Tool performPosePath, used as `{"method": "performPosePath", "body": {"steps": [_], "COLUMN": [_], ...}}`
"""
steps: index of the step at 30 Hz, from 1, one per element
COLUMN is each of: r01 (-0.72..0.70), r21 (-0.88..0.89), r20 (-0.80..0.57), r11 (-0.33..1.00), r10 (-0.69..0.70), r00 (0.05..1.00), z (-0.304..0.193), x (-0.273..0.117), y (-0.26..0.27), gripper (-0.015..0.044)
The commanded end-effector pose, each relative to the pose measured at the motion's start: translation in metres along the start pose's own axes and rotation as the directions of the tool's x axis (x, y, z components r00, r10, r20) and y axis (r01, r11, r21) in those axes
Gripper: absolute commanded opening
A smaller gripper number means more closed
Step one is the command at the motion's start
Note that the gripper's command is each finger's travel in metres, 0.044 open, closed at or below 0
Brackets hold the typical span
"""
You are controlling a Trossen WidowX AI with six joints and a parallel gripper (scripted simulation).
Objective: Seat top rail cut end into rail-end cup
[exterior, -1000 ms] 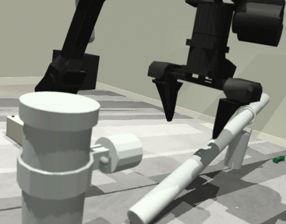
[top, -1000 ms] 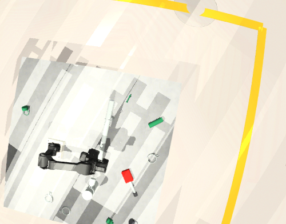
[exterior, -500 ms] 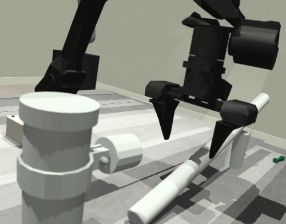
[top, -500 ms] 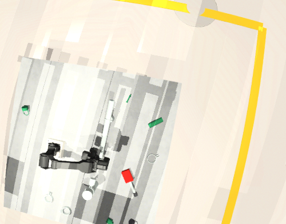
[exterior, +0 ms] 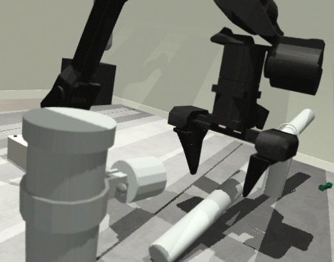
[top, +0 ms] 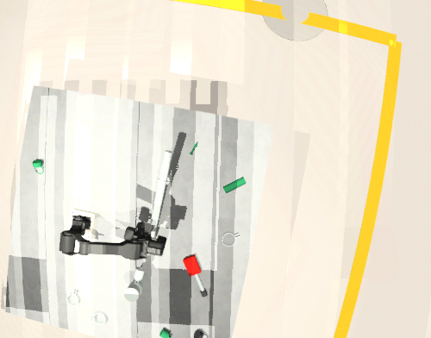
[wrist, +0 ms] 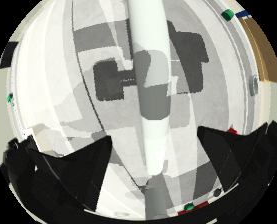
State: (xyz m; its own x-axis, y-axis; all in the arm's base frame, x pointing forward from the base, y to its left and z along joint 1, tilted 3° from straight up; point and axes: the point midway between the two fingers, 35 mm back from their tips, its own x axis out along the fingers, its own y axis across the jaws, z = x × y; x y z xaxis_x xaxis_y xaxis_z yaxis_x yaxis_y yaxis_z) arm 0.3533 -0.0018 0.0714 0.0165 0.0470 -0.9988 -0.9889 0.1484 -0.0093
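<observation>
The white rail [top: 159,198] [exterior: 206,214] [wrist: 151,65] slopes down from the thin loop cap on the short post [exterior: 274,180] to its cut end, low near the floor and outside the cup. The rail-end cup [exterior: 147,178] [top: 139,274] hangs sideways from the brace band [exterior: 63,214] on the big grey post [exterior: 66,167] [top: 132,291]. The band sits a little below the post cap [exterior: 69,137]. My gripper [exterior: 219,184] [wrist: 157,136] is open and empty, pointing down above the rail near its cut end, with one finger to each side in the wrist view.
A red mallet [top: 191,265] lies right of the big post. A green cylinder [top: 234,184] and a small green piece [top: 194,148] [exterior: 325,186] lie right of the rail. Another green fitting [top: 38,165] is at the far left. Several loose ring clamps lie around the floor mat.
</observation>
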Motion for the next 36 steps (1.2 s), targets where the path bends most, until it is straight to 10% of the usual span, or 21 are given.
{"method": "performPosePath", "body": {"steps": [1,36], "r01": [-0.017,-0.018], "r21": [-0.002,-0.002], "r20": [-0.008,-0.008], "r11": [1.0,1.0], "r10": [0.017,0.018], "r00": [1.0,1.0], "z": [-0.001,-0.002], "x": [0.011,0.057], "y": [0.002,0.004], "gripper": [0.044,0.0414]}}
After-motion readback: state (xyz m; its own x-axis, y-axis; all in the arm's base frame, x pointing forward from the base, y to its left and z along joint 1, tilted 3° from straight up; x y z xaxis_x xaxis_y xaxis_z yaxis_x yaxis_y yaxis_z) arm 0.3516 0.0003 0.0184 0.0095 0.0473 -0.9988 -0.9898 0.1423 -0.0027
